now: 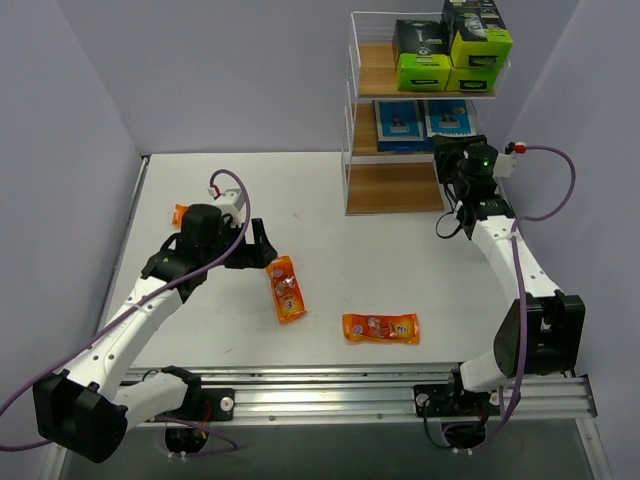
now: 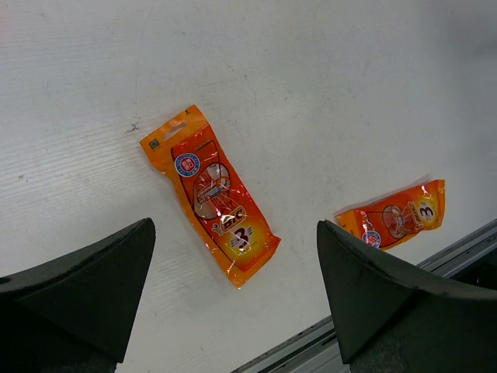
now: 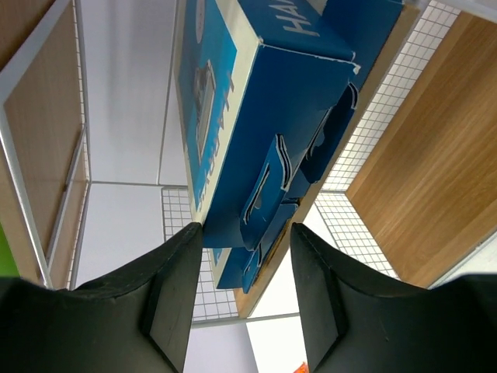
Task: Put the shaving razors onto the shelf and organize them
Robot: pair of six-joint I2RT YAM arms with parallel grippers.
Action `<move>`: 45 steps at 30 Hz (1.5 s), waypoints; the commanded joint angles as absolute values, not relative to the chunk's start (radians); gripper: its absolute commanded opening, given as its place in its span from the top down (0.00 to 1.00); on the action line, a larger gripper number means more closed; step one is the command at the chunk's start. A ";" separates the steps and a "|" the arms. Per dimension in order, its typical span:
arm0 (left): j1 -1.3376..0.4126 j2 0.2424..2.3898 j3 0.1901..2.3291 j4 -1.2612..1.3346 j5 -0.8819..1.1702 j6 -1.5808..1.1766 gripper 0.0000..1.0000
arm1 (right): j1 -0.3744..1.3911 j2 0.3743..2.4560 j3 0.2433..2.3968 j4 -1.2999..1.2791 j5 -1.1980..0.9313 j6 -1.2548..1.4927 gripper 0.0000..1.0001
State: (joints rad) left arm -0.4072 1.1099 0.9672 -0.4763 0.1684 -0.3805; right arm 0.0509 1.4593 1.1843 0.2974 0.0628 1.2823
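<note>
— So, how do your left jaws stand?

— They are wide apart and hold nothing. They hang above the white desk (image 1: 400, 260), over a small glossy orange razor packet (image 2: 210, 194) that lies flat and slanted. In the left wrist view this packet is seen between my two dark fingers (image 2: 85, 287), and nothing touches it.

— Are there more of these packets?

— Yes. A second orange packet (image 1: 380, 328) lies flat on the desk, nearer to the front rail (image 1: 330, 400) and well apart from the first. A third orange piece (image 1: 180, 213) shows just beside my left arm (image 1: 150, 300), mostly hidden.

— And the right jaws?

— They are up at the three-tier shelf of light wooden boards in a white wire frame (image 1: 395, 190), at the front of the middle board. They are partly apart, and the end of a flat blue razor pack (image 3: 264, 101) sits between the fingers (image 3: 171, 295). One fingertip seems to touch its corner. I cannot tell whether they really press on it.

— What is on the shelf?

— On the top board stand black-and-lime-green razor boxes (image 1: 424, 55), close together. On the middle board two blue packs lie side by side. The other blue pack (image 1: 402, 122), on the left in the top view, is apart from my arm.
</note>
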 commanded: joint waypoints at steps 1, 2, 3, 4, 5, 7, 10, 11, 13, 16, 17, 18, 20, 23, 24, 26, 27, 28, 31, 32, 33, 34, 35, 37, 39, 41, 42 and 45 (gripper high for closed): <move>-0.397 1.112 1.014 -0.469 0.186 -0.370 0.06 | 0.043 1.470 1.243 0.371 0.049 1.287 0.57; -0.397 1.112 1.014 -0.469 0.187 -0.370 0.06 | 0.041 1.474 1.244 0.374 0.049 1.287 0.58; -0.397 1.114 1.014 -0.469 0.187 -0.370 0.06 | 0.041 1.476 1.244 0.382 0.049 1.289 0.60; -0.397 1.115 1.014 -0.469 0.189 -0.370 0.06 | 0.041 1.477 1.244 0.385 0.051 1.292 0.61; -0.397 1.115 1.014 -0.469 0.189 -0.370 0.06 | 0.043 1.479 1.244 0.388 0.052 1.293 0.63; -0.397 1.118 1.014 -0.471 0.189 -0.370 0.06 | 0.041 1.482 1.247 0.397 0.055 1.296 0.65; -0.396 1.120 1.014 -0.469 0.190 -0.370 0.06 | 0.041 1.489 1.258 0.399 0.055 1.293 0.69; -0.394 1.120 1.015 -0.471 0.192 -0.370 0.06 | 0.040 1.493 1.258 0.399 0.055 1.296 0.69; -0.394 1.121 1.015 -0.469 0.192 -0.370 0.06 | 0.038 1.497 1.264 0.402 0.054 1.298 0.70; -0.393 1.123 1.014 -0.471 0.192 -0.370 0.06 | 0.034 1.506 1.269 0.403 0.052 1.296 0.70; -0.393 1.123 1.015 -0.471 0.192 -0.370 0.06 | 0.032 1.512 1.273 0.403 0.052 1.298 0.70; -0.393 1.123 1.015 -0.471 0.192 -0.370 0.06 | 0.031 1.516 1.276 0.403 0.049 1.296 0.70; -0.393 1.124 1.014 -0.471 0.192 -0.370 0.06 | 0.025 1.522 1.278 0.405 0.045 1.298 0.71; -0.391 1.124 1.014 -0.471 0.192 -0.370 0.06 | 0.020 1.528 1.281 0.411 0.041 1.299 0.71; -0.393 1.124 1.014 -0.472 0.190 -0.368 0.06 | 0.018 1.529 1.281 0.417 0.038 1.299 0.71; -0.393 1.127 1.012 -0.472 0.193 -0.370 0.06 | 0.014 1.532 1.279 0.419 0.035 1.301 0.71; -0.393 1.131 1.014 -0.472 0.198 -0.370 0.06 | 0.012 1.534 1.279 0.419 0.035 1.299 0.71; -0.393 1.132 1.014 -0.471 0.199 -0.370 0.06 | 0.011 1.534 1.279 0.422 0.035 1.299 0.71; -0.393 1.134 1.014 -0.471 0.201 -0.370 0.06 | 0.005 1.537 1.272 0.433 0.029 1.304 0.71; -0.391 1.134 1.014 -0.471 0.199 -0.370 0.06 | 0.005 1.540 1.272 0.436 0.023 1.301 0.71; -0.393 1.134 1.014 -0.474 0.199 -0.368 0.06 | 0.005 1.540 1.275 0.434 0.023 1.293 0.70; -0.391 1.135 1.014 -0.474 0.196 -0.368 0.06 | 0.005 1.542 1.279 0.428 0.021 1.286 0.70; -0.391 1.137 1.014 -0.474 0.196 -0.368 0.06 | 0.005 1.537 1.276 0.431 0.020 1.285 0.69; -0.393 1.138 1.015 -0.476 0.198 -0.367 0.06 | 0.005 1.534 1.276 0.434 0.017 1.275 0.67; -0.393 1.140 1.017 -0.474 0.198 -0.367 0.06 | 0.006 1.525 1.281 0.430 0.011 1.267 0.62; -0.391 1.138 1.017 -0.476 0.196 -0.365 0.06 | 0.005 1.514 1.282 0.428 0.008 1.262 0.57; -0.391 1.137 1.017 -0.477 0.195 -0.364 0.06 | 0.005 1.511 1.284 0.426 0.009 1.261 0.54; -0.391 1.131 1.022 -0.482 0.183 -0.354 0.06 | -0.021 1.497 1.293 0.407 -0.023 1.258 0.46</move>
State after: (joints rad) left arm -0.3973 1.1393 0.9676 -0.4831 0.1871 -0.3794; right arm 0.0097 1.5356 1.2404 0.3832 0.0143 1.2793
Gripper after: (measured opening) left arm 0.941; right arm 0.526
